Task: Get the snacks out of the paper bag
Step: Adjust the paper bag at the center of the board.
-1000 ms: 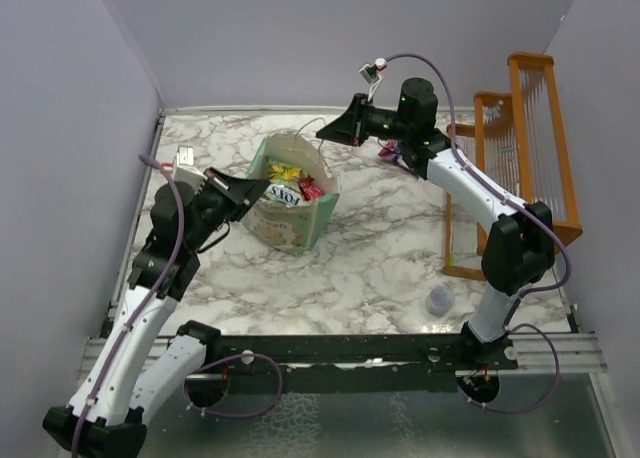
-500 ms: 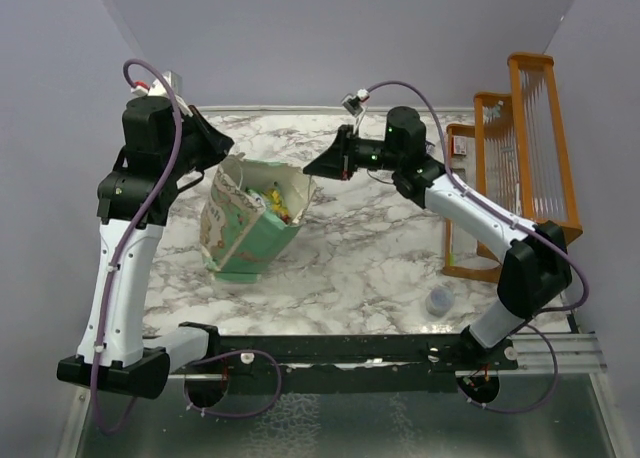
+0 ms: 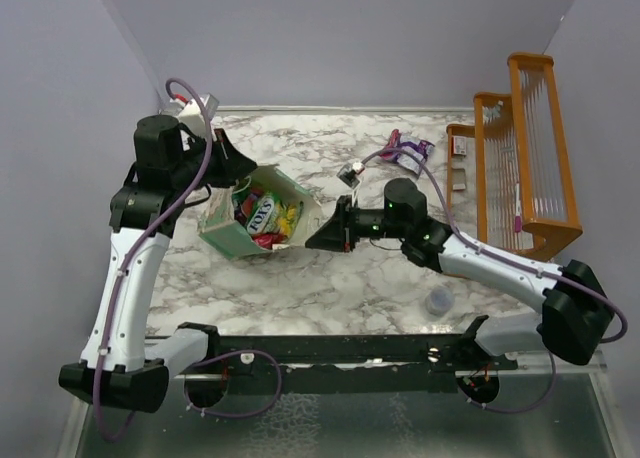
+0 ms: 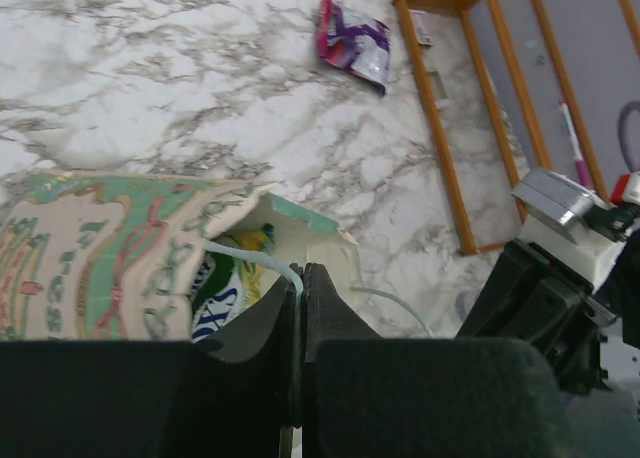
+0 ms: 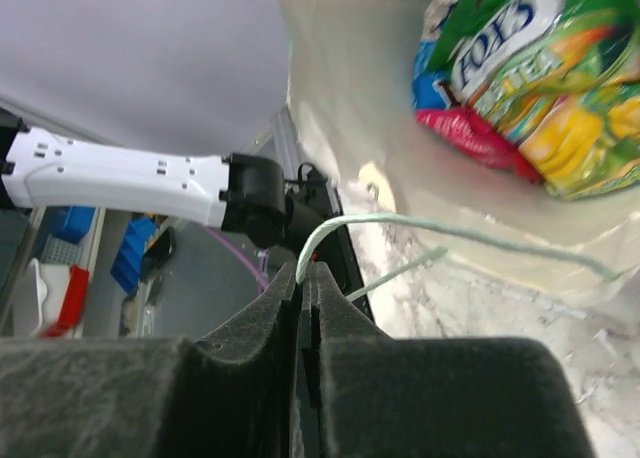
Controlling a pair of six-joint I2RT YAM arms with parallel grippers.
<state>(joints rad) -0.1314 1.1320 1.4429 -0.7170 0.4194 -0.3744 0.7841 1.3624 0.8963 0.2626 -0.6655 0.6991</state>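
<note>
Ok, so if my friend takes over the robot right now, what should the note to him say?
Left gripper: shut on one string handle of the paper bag.
Right gripper: shut on the other string handle.
Bag: tipped over, mouth open toward the right arm, with green, yellow and red snacks inside.
Done: one purple-pink packet lies out near the wooden rack.
Left: get the other snacks out.

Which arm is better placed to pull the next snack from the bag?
Right, probably. The bag opens toward the right gripper, with the snacks just ahead of it. The left gripper pinches a string handle, holding the bag tilted. The right must first release its own handle.
</note>
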